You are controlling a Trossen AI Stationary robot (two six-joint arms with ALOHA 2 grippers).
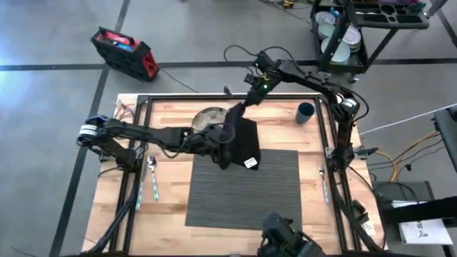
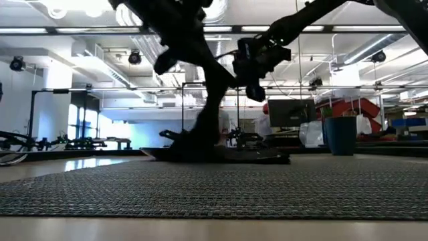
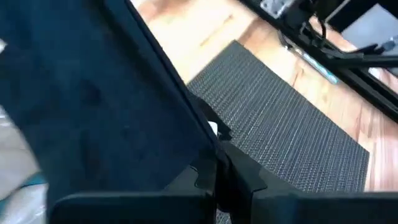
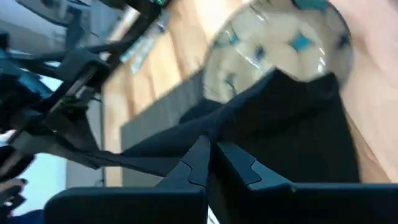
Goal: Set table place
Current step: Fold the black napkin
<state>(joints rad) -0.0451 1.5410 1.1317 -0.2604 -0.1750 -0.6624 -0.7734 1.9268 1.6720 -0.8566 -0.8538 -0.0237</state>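
Both arms cross at the centre of the high view, where a black napkin point(image 1: 244, 143) drapes over the upper edge of the placemat point(image 1: 246, 189), blocking that stretch. The placemat's lower half lies bare. A spoon point(image 1: 152, 170) at left, a fork point(image 1: 323, 178) at right and a blue cup point(image 1: 305, 112) at upper right crowd the worktop point(image 1: 168, 218) margins.

1 placemat point(image 1: 243, 189), 1 plate point(image 1: 209, 118), 1 napkin point(image 1: 246, 143), 1 cup point(image 1: 305, 112).

Table point(image 1: 171, 207): light wood, black frame; placemat point(image 1: 246, 193): dark grey, fine ribbed stripes; napkin point(image 1: 245, 139): plain black with white tag; plate point(image 4: 280, 43): pale with blue marks; cup point(image 1: 305, 112): dark blue; case point(image 1: 123, 51): red and black.
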